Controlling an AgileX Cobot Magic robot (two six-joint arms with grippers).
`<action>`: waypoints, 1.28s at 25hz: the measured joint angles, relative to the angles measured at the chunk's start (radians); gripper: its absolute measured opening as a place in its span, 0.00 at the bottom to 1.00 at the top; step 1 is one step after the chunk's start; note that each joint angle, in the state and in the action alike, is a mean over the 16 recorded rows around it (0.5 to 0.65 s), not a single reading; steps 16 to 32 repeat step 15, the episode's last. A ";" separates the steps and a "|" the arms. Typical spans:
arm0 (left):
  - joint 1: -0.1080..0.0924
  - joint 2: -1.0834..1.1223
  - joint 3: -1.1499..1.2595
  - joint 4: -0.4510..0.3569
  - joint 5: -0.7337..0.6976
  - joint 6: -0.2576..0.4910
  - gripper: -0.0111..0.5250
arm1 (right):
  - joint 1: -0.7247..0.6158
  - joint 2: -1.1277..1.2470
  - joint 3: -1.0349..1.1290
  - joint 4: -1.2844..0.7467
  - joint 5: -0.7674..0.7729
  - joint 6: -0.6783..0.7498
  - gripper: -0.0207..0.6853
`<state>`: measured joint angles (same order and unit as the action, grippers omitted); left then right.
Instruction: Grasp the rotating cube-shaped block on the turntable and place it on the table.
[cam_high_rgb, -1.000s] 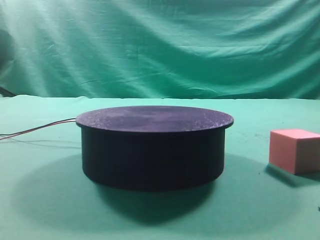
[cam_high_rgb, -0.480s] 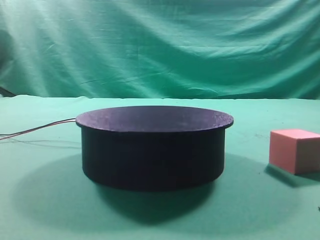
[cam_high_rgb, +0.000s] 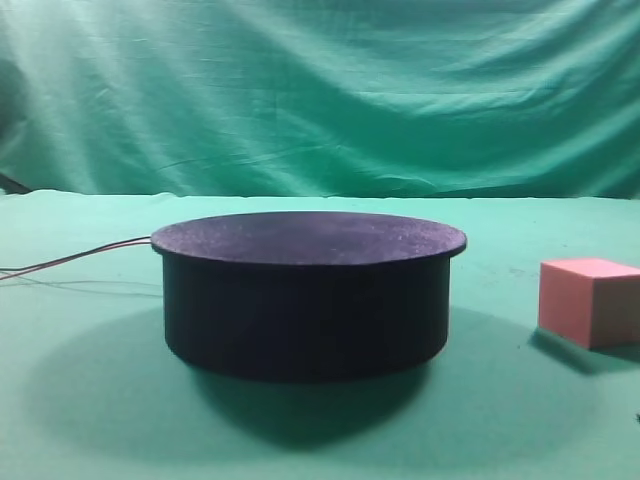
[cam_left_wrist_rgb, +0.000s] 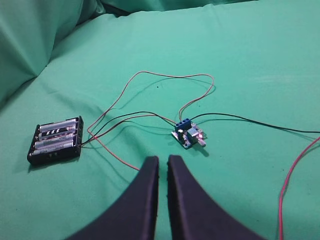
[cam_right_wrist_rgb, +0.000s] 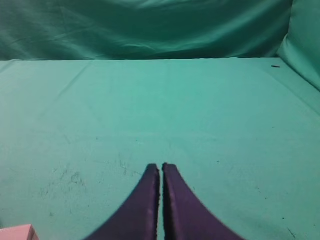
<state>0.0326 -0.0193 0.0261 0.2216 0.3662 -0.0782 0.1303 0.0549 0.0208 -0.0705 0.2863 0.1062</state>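
The salmon-pink cube-shaped block (cam_high_rgb: 592, 300) rests on the green table (cam_high_rgb: 500, 420) to the right of the black turntable (cam_high_rgb: 306, 292), whose dark top is bare. A corner of the block shows at the bottom left of the right wrist view (cam_right_wrist_rgb: 17, 233). My right gripper (cam_right_wrist_rgb: 161, 166) is shut and empty, above bare green cloth to the right of the block. My left gripper (cam_left_wrist_rgb: 162, 159) is shut and empty, above the cloth near the wires. Neither gripper shows in the exterior high view.
A black battery holder (cam_left_wrist_rgb: 55, 140) lies at the left of the left wrist view. A small circuit board (cam_left_wrist_rgb: 187, 135) lies just ahead of the left fingertips, with thin red and black wires (cam_left_wrist_rgb: 150, 75) looping around it. Wires (cam_high_rgb: 75, 259) lead left from the turntable.
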 joint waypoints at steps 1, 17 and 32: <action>0.000 0.000 0.000 0.000 0.000 0.000 0.02 | -0.002 -0.015 0.003 0.001 0.012 0.000 0.03; 0.000 0.000 0.000 0.000 0.000 0.000 0.02 | -0.005 -0.064 0.007 0.007 0.094 -0.001 0.03; 0.000 0.000 0.000 0.000 0.000 0.000 0.02 | -0.005 -0.064 0.007 0.007 0.094 -0.001 0.03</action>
